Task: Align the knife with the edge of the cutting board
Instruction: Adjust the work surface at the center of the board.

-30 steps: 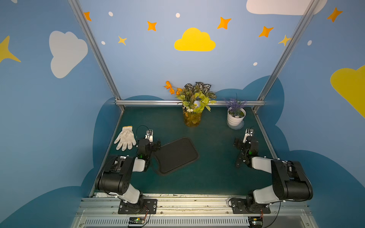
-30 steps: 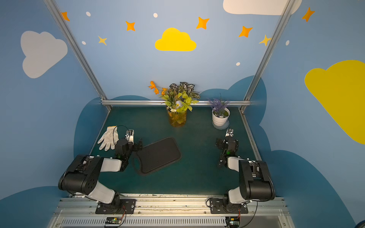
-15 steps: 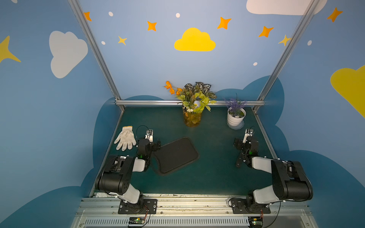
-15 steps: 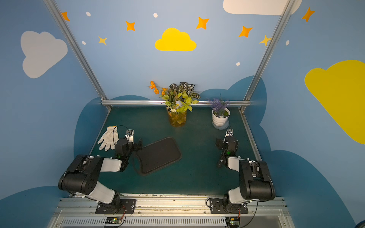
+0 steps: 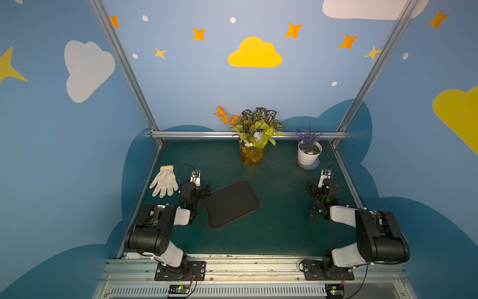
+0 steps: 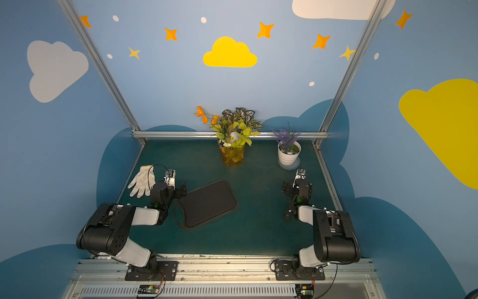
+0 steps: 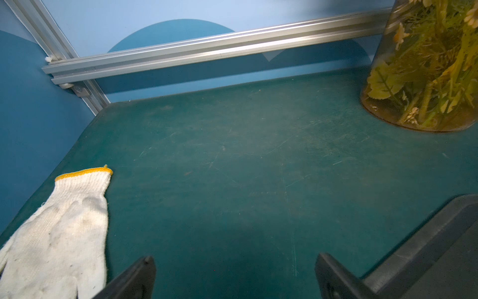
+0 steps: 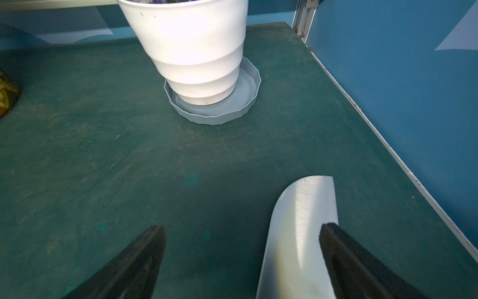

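My right claw is released, the knife lengthwise under one finger; the cutting board lies by my left arm.

Both top views overlook the table; wrist cameras seemingly hover close.

A black cutting board is laid askew on the green desk, with its handle slot at the near-left end. The left gripper is seen between the board and a white glove. A flower vase and a white pot are set at the back, and the right gripper is held just in front of the pot.
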